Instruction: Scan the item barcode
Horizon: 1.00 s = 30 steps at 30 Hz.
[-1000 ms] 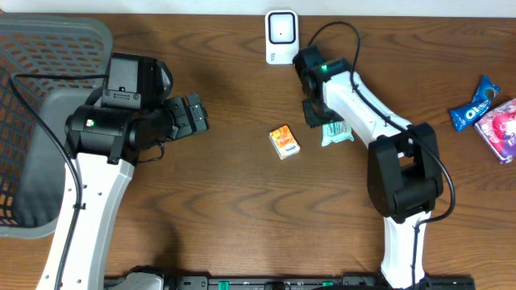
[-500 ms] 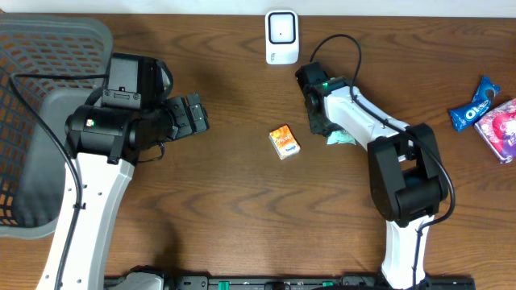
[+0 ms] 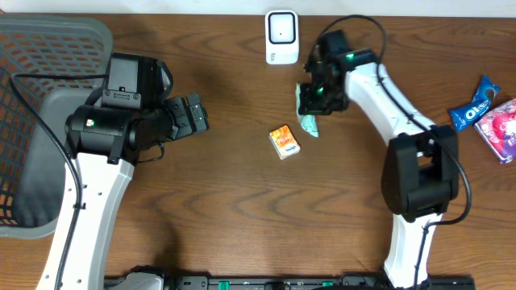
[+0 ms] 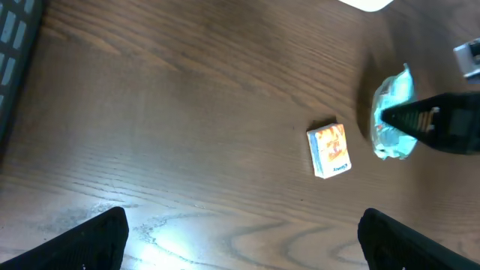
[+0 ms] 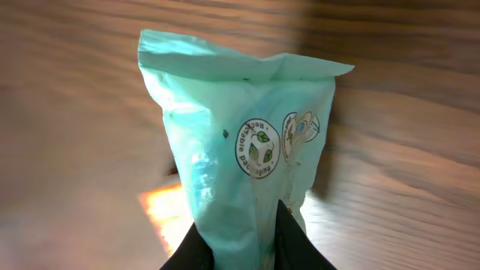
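Observation:
My right gripper (image 3: 313,101) is shut on a mint-green packet (image 3: 310,123), held off the table just below and right of the white scanner (image 3: 280,36). In the right wrist view the packet (image 5: 240,142) hangs out from the pinched black fingertips (image 5: 296,240), its recycling logos facing the camera; no barcode shows. The left wrist view catches the same packet (image 4: 394,112) at the right. A small orange box (image 3: 284,141) lies on the table left of and below it. My left gripper (image 3: 193,115) hovers open over bare wood at the left, empty.
A grey mesh basket (image 3: 48,48) fills the far left. A blue Oreo packet (image 3: 476,103) and a pink packet (image 3: 501,129) lie at the right edge. The orange box (image 4: 328,150) sits mid-table in the left wrist view.
My right gripper closed on the green packet, lifted it off the table and swung it left and up toward the scanner. The left arm has not moved.

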Each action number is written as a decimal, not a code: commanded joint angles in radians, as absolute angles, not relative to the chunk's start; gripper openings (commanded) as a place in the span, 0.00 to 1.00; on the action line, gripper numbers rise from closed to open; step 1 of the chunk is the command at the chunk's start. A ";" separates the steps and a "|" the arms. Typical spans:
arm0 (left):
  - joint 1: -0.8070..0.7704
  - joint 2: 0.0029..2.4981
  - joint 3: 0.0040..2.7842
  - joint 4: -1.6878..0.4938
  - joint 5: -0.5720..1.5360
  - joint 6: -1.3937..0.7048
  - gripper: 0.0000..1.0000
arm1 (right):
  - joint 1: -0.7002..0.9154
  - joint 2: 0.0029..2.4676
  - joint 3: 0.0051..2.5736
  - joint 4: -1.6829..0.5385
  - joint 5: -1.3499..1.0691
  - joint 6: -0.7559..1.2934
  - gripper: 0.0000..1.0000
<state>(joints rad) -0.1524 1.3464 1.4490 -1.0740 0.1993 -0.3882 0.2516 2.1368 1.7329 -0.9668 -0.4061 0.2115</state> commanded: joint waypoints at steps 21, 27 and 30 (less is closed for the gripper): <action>-0.149 1.347 1.456 -1.076 0.189 -0.375 0.98 | -0.123 2.054 1.441 -0.783 -0.690 0.253 0.47; -0.149 1.347 1.456 -1.077 0.190 -0.375 0.98 | -0.085 1.931 1.467 -0.854 -0.509 0.222 0.50; -0.149 1.347 1.456 -1.076 0.189 -0.375 0.98 | -0.056 1.899 1.466 -0.857 -0.502 0.220 0.31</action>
<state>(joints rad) -0.1524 1.3464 1.4494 -1.0737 0.1993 -0.3878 -0.0902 1.9339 1.4517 -0.8505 -0.5678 0.2356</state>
